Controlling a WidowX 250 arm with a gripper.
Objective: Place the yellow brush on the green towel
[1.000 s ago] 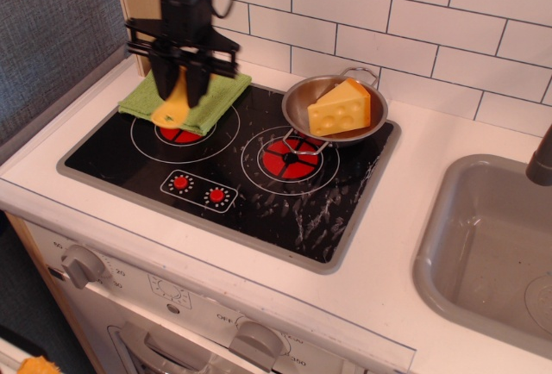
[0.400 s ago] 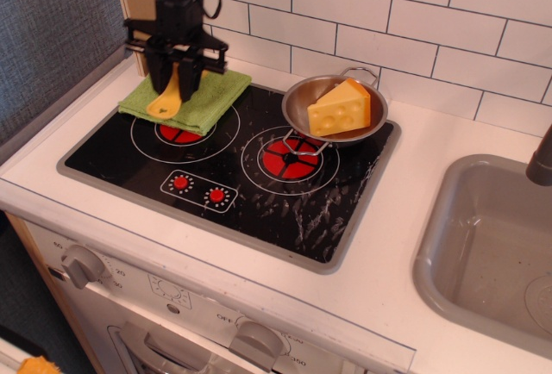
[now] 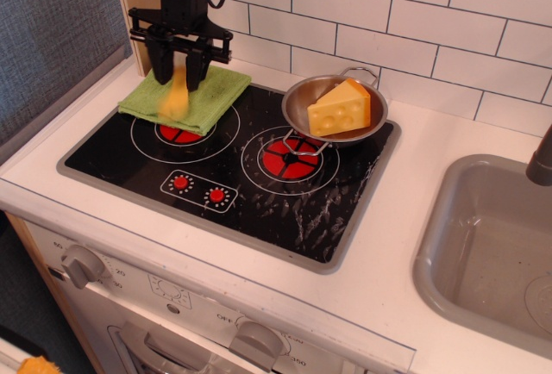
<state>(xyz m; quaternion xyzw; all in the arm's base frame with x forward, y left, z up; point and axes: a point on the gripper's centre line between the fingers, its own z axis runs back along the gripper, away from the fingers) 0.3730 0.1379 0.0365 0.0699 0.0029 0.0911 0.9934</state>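
Note:
The yellow brush (image 3: 175,98) shows as a blurred yellow streak against the green towel (image 3: 207,96), which lies over the back left burner of the black toy stove. My gripper (image 3: 178,71) hangs straight down just above the towel. Its two black fingers (image 3: 160,65) stand apart on either side of the brush's upper end with a gap to it, so the jaws are open. The brush's bristles and star cannot be made out in the blur.
A metal pan (image 3: 297,98) holding a yellow cheese wedge (image 3: 340,108) sits at the back right of the stove (image 3: 259,197). A white tiled wall is close behind. A grey sink (image 3: 483,253) is at the right. A wooden panel stands left of the arm.
The gripper stayed over the towel and rose a little. The brush went from hanging in the jaws to a moving blur between the open fingers.

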